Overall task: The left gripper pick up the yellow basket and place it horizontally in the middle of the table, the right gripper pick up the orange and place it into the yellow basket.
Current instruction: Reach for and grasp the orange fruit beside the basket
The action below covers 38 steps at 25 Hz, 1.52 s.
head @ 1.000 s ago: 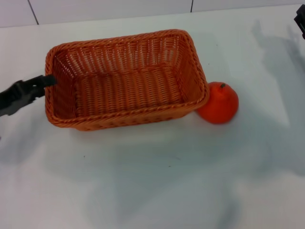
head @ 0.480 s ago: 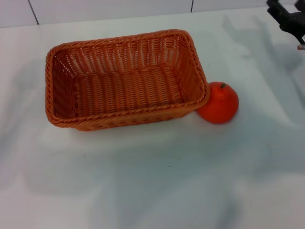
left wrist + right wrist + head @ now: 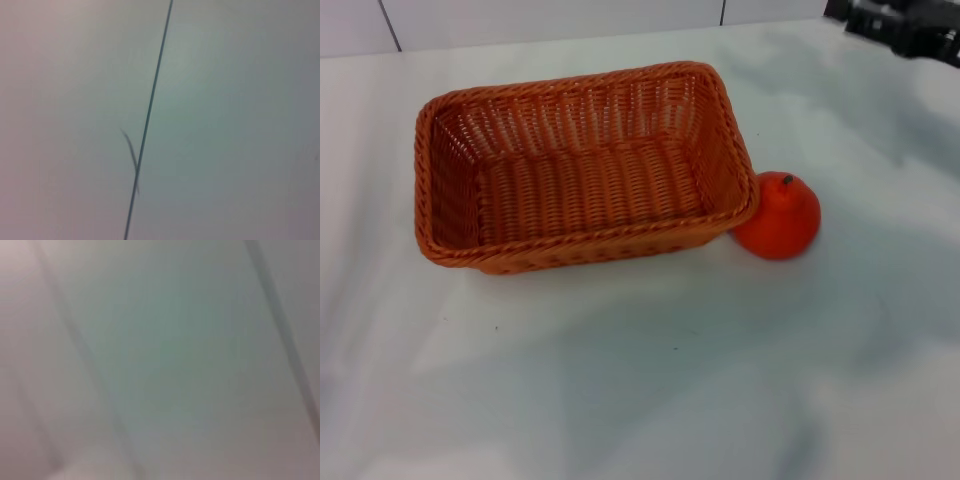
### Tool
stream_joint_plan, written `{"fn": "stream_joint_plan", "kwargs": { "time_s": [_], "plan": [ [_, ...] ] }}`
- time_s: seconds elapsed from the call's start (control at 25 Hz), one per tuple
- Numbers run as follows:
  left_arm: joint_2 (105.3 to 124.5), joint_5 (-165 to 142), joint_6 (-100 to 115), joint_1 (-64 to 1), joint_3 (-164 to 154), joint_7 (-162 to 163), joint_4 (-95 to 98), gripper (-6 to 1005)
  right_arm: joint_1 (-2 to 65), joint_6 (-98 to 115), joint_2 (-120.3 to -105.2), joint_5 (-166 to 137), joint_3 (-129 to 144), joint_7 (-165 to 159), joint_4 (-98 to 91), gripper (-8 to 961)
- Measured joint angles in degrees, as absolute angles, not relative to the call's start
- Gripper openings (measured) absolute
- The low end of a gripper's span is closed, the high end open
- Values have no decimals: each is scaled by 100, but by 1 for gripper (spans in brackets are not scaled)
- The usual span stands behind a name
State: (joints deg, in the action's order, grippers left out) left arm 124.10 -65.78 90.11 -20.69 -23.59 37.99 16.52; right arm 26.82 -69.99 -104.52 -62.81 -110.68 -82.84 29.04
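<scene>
The yellow basket (image 3: 582, 168), an orange-brown woven rectangle, lies empty on the white table (image 3: 640, 380) with its long side across the head view. The orange (image 3: 778, 215) sits on the table, touching the basket's right end. The right gripper (image 3: 900, 25) shows as a black shape at the far right top corner, high and well away from the orange. The left gripper is out of view. Both wrist views show only blank pale surface.
A thin dark seam line (image 3: 147, 120) crosses the left wrist view. A tiled wall edge (image 3: 550, 20) runs behind the table's far side. Bare tabletop lies in front of the basket.
The left gripper moved away from the basket's left end and left the view. The right gripper moved in along the top right, shifting leftward. Basket and orange stayed still.
</scene>
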Motion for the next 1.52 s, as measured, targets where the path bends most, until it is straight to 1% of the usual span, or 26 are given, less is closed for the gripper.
{"fn": "stream_joint_plan", "kwargs": {
  "time_s": [0.08,0.16,0.2,0.28,0.4,0.6,0.64,0.68,0.72,0.8,0.92,0.96,1.0,1.04,1.12,1.28,1.36,1.52],
  "plan": [
    [12410,-6496,9063,-2098,-2355,3392,1385,570,2736,-7199,-10185,-7441,-11109,-9235,3509,938],
    [12410,-6460,9050,-2121,-2351,3239,1220,570,2796,-7474,-10026,-8477,-11230,-9934,4059,938],
    [12410,-6455,9028,-2125,-2350,3223,1174,570,2831,-7657,-9984,-8959,-11344,-10202,4364,938],
    [12408,-6452,8978,-2132,-2348,3209,1118,569,2891,-8060,-9967,-9780,-11627,-10568,4846,938],
    [12398,-6449,8917,-2135,-2347,3209,1065,569,3042,-8872,-10006,-10879,-12114,-10965,5576,938],
    [12392,-6443,8837,-2126,-2346,3233,1046,568,3331,-9695,-10041,-11813,-12207,-11480,6267,938],
    [12392,-6443,8834,-2125,-2343,3235,1045,568,3396,-9762,-10085,-12032,-12172,-11580,6405,938],
    [12392,-6441,8831,-2121,-2328,3246,1043,568,3511,-9848,-10216,-12435,-12101,-11717,6608,938],
    [12392,-6441,8826,-2121,-2311,3272,1039,568,3511,-9848,-10216,-12435,-12101,-11717,6608,938],
    [12392,-6440,8805,-2118,-2277,3356,1034,568,3640,-9871,-10389,-12871,-12047,-11832,6695,938],
    [12392,-6440,8779,-2113,-2264,3441,1032,567,3866,-9886,-10692,-13473,-11940,-11979,6638,937],
    [12392,-6440,8778,-2109,-2263,3449,1031,567,3923,-9852,-10814,-13669,-11895,-11984,6607,937],
    [12392,-6440,8778,-2106,-2264,3451,1031,567,4010,-9788,-11009,-13978,-11843,-11972,6549,937],
    [12392,-6440,8778,-2103,-2264,3451,1028,567,4010,-9788,-11009,-13978,-11843,-11972,6549,937],
    [12393,-6440,8766,-2101,-2264,3452,1025,567,4111,-9686,-11199,-14285,-11794,-11952,6433,937],
    [12402,-6442,8723,-2110,-2266,3452,1018,566,4203,-9396,-11436,-14560,-11628,-11946,6281,937],
    [12402,-6442,8722,-2114,-2266,3452,1002,566,4212,-9196,-11503,-14574,-11528,-11946,6213,937],
    [12395,-6443,8716,-2132,-2268,3451,948,567,4232,-8785,-11577,-14581,-11368,-11976,6000,937]
  ]
}}
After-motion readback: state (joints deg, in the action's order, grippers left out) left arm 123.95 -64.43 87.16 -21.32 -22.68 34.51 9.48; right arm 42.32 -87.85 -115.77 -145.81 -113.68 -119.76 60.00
